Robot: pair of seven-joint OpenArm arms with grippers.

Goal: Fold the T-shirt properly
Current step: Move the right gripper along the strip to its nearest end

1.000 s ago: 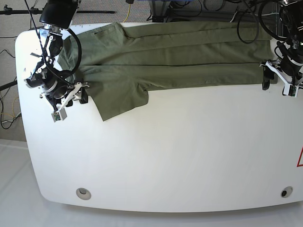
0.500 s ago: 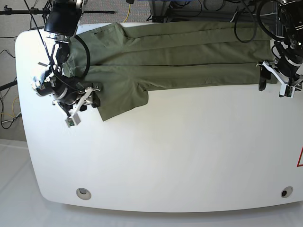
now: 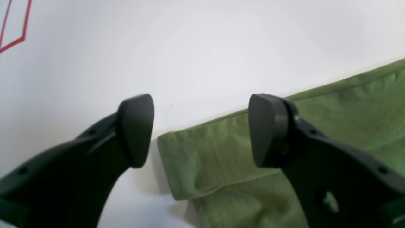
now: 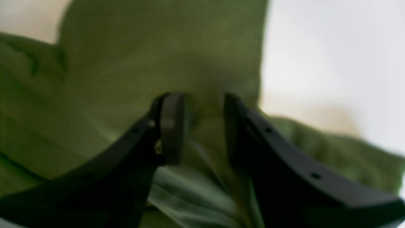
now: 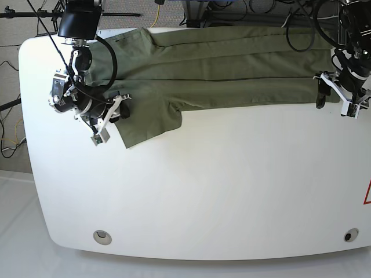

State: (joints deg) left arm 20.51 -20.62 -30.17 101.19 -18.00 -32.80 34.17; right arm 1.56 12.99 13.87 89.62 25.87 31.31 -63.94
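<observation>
Count: 1 green T-shirt (image 5: 220, 66), 1 white table (image 5: 232, 185), 2 arms with 1 gripper each, left gripper (image 5: 333, 99) and right gripper (image 5: 119, 107). 2 round holes in table, near edge: (image 5: 102, 236) and (image 5: 350, 236).

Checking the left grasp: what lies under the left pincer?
Under the left pincer: the T-shirt hem corner and bare white table. Its fingers hide some cloth.

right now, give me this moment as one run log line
task: fold shirt | T-shirt: flat on table | left gripper: open at hem corner | right gripper: narrow gap above sleeve cloth
</observation>
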